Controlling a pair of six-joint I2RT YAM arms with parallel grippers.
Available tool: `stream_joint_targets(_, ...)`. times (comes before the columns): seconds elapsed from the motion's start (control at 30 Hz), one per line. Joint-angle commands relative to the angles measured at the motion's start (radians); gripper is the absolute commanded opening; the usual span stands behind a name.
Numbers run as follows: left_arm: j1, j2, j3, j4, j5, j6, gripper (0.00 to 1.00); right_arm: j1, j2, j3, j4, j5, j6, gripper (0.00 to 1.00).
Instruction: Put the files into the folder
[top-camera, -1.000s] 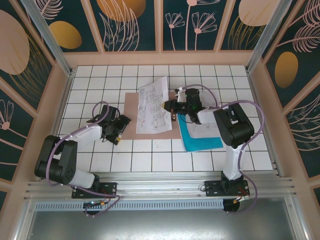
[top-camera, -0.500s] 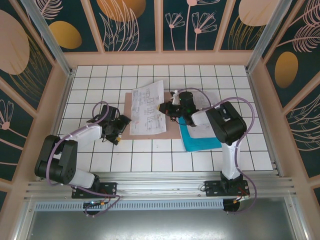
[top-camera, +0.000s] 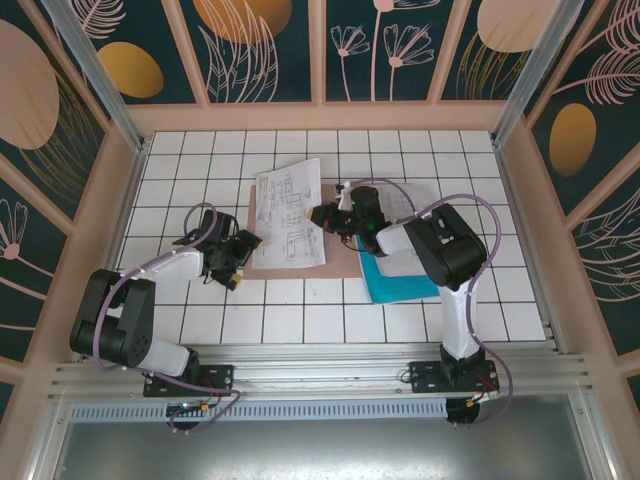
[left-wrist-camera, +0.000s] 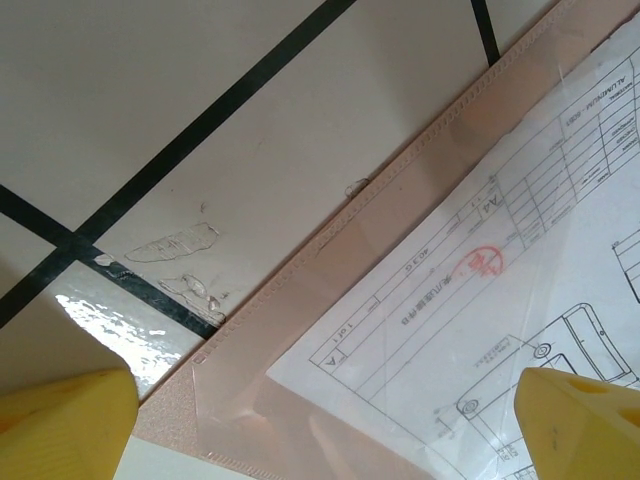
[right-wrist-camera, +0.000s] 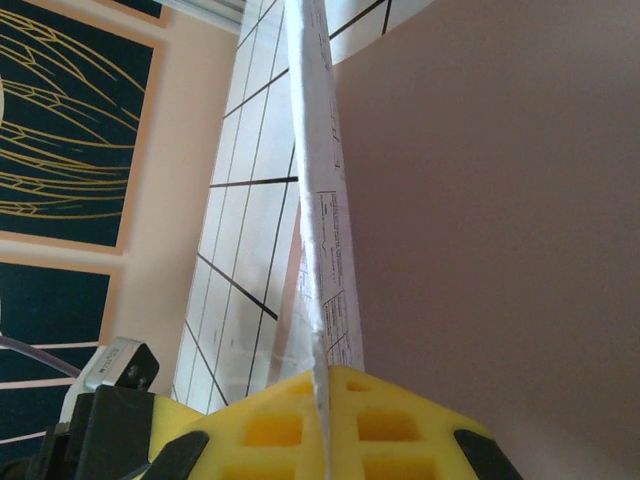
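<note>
Running lengthwise away from the arms over the folder (top-camera: 335, 266), the sheets (top-camera: 288, 213) are pinched by the right gripper (top-camera: 320, 214); the left gripper (top-camera: 245, 243) gapes open.

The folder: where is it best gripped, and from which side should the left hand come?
Probably its left edge by the near corner, coming from the left. The folder lies flat, the printed sheet covers its middle, the right hand pinches that sheet on the right, and the open left hand straddles that corner.

Black-and-white arms (top-camera: 165, 267), purple cables (top-camera: 203, 207), yellow-padded jaws.
</note>
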Motion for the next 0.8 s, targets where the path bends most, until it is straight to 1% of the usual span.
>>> stream_joint_targets(0.0,-0.003,0.043,-0.020,0.070,0.050,0.005,0.97,0.027,0.028,-0.019,0.062,0.028,0.026,0.00)
stream_joint_targets(0.77,-0.006,0.070,0.003,0.069,0.070,0.040,0.97,0.068,0.027,-0.086,0.104,0.079,0.060,0.00)
